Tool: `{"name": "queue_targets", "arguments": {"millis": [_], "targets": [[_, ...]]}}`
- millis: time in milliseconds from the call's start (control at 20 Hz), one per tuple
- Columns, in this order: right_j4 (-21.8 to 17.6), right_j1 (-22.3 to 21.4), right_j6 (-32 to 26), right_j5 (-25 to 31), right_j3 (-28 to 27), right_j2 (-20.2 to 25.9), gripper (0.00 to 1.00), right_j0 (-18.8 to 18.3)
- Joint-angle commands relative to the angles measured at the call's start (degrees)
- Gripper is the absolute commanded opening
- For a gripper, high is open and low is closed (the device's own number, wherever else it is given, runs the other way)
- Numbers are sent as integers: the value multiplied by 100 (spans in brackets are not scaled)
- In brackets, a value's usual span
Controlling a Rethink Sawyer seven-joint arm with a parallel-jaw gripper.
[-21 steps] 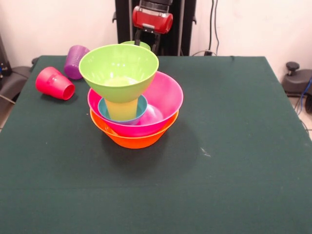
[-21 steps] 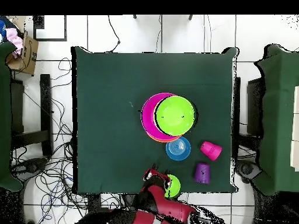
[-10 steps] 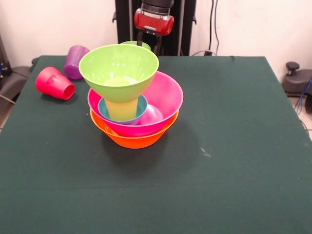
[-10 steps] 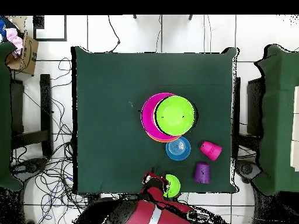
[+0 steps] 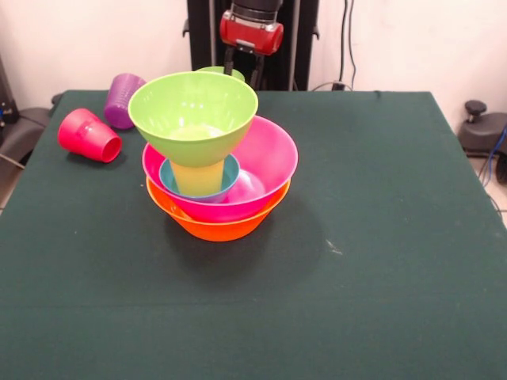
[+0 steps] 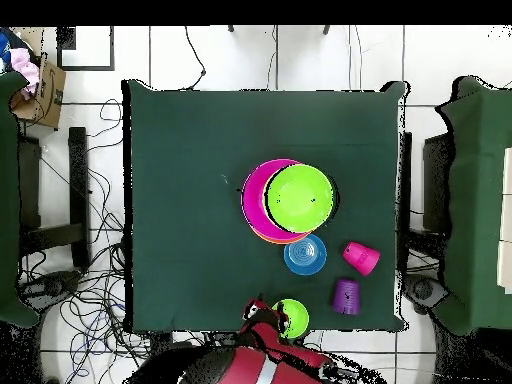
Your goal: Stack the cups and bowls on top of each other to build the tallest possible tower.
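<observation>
A large green bowl (image 5: 193, 111) is perched on a yellow cup (image 5: 197, 176) inside nested bowls, and could be toppled if nudged. The gripper (image 5: 242, 67) is held above a small green bowl (image 6: 292, 318) at the table edge; it is spread open.

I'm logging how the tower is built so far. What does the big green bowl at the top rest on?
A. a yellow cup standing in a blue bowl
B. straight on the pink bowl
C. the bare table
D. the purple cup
A: in the front view the green bowl sits on a yellow cup standing in a blue bowl inside the pink bowl.
</observation>
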Motion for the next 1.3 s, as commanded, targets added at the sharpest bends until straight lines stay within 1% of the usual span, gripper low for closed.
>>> {"name": "queue_targets", "arguments": {"millis": [50, 350, 450, 750, 1300], "targets": [[-146, -89, 462, 1022, 56, 461, 100, 99], [-169, -249, 463, 1211, 155, 421, 100, 120], [-178, -226, 460, 1256, 137, 429, 100, 118], [-172, -52, 474, 1269, 35, 430, 100, 108], [-232, 303, 494, 894, -110, 280, 100, 140]]}}
